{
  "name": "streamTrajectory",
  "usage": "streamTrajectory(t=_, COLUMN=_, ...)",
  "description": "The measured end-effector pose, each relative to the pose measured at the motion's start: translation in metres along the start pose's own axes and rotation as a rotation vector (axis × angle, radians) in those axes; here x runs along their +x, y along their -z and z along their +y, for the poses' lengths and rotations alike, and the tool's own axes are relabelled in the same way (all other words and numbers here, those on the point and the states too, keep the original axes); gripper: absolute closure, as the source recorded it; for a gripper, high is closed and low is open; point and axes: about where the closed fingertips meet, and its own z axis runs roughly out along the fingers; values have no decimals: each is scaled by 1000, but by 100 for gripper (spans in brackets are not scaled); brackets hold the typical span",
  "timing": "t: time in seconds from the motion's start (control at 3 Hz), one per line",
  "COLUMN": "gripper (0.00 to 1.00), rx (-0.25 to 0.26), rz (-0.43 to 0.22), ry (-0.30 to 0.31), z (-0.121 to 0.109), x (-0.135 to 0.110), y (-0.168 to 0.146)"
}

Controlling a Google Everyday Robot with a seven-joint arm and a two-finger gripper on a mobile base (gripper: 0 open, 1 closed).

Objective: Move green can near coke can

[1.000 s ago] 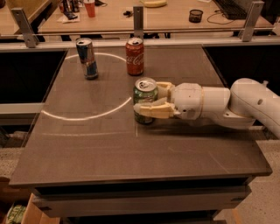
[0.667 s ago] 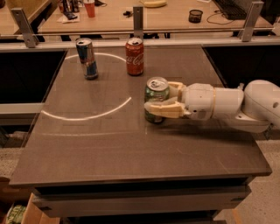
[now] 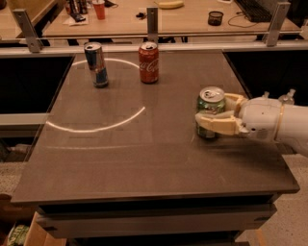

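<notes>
The green can with a silver top stands upright at the right side of the dark table. My gripper reaches in from the right on a white arm and is shut on the green can, one cream finger in front of it and one behind. The red coke can stands upright at the table's far middle, well to the left of and beyond the green can.
A slim blue-silver can stands at the far left of the table, left of the coke can. A white arc of light crosses the tabletop. A wooden desk with small items lies behind a metal rail.
My gripper has carried the green can to the right and slightly toward the near side, farther from the coke can. The other two cans have not moved.
</notes>
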Motion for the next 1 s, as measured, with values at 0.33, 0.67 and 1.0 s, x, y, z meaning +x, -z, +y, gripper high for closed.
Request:
streamTrajectory(t=0.33, gripper=100, rx=184, rz=27, ry=11, z=-31, x=0, y=31)
streamTrajectory(t=0.67, gripper=100, rx=341, rz=28, ry=44, z=-73, x=-5, y=44)
streamTrajectory(t=1.0, gripper=100, rx=434, rz=7, ry=74, z=-113, x=-15, y=42)
